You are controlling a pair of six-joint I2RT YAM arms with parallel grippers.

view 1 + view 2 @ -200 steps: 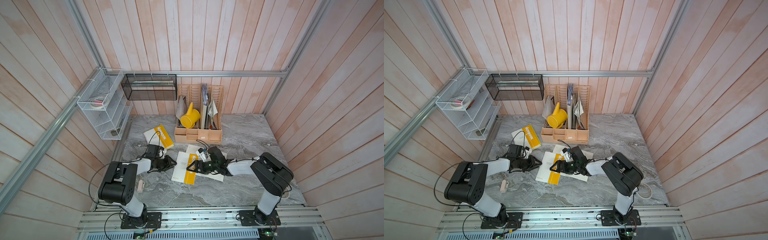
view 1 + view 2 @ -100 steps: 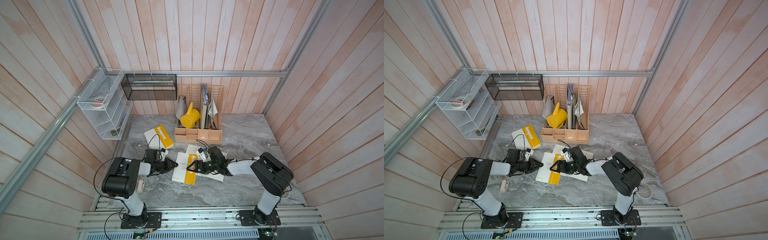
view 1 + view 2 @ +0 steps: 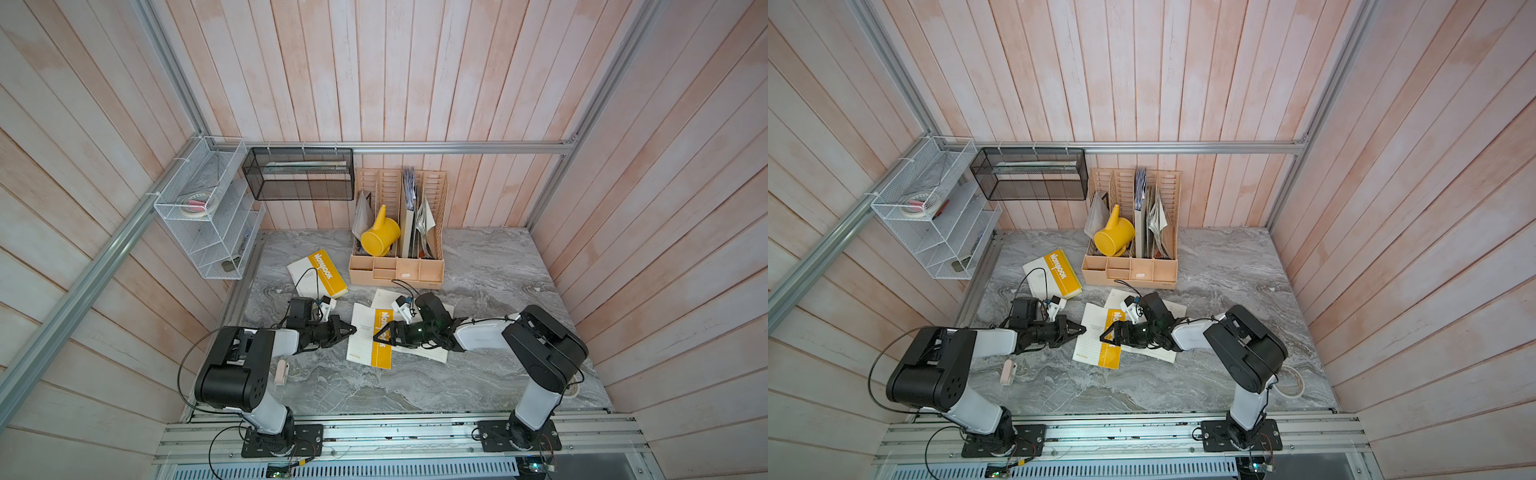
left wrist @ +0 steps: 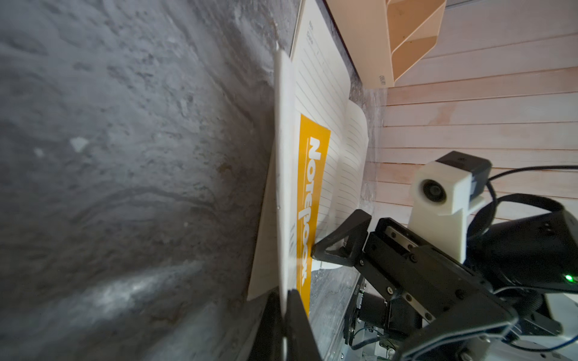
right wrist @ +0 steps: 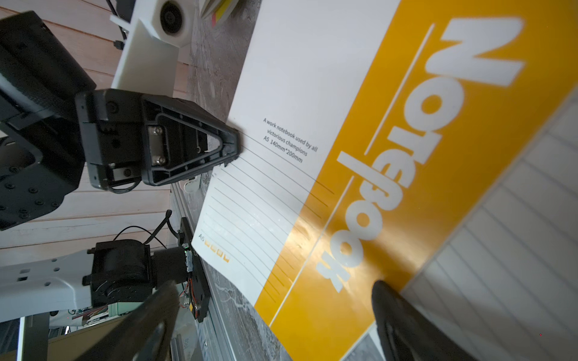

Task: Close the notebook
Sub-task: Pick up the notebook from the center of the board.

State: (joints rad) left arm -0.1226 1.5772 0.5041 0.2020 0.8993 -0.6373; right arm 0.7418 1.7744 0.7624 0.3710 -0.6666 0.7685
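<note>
- Sliding forward over the table point(image 3: 478, 270), the left pincer point(image 3: 352, 331) has reached the notebook point(image 3: 360, 349) and drawn its jaws together since a second ago; the right arm has not shifted.
- This notebook lies open mid-table between the two arms, with its long axis running front to back.
- Its printed cover, white with a yellow band point(image 3: 382, 353), faces up on the left arm's side. The lined pages point(image 3: 384, 297) spread toward the right arm.
- That cover's free long edge points straight at the left pincer, so the left arm is the nearer one for it.
- In the left wrist view the left pincer is clamped on that white edge, which is pinched between the fingers point(image 4: 297, 328) and seems lifted a little off the sheet beneath.
- Opposite, the right pincer point(image 3: 376, 338) stands wide open and holds nothing; one tip rests where the yellow band meets the lined pages.
- Judging from this, the next move turns on swinging the gripped edge about that fold line.
</note>
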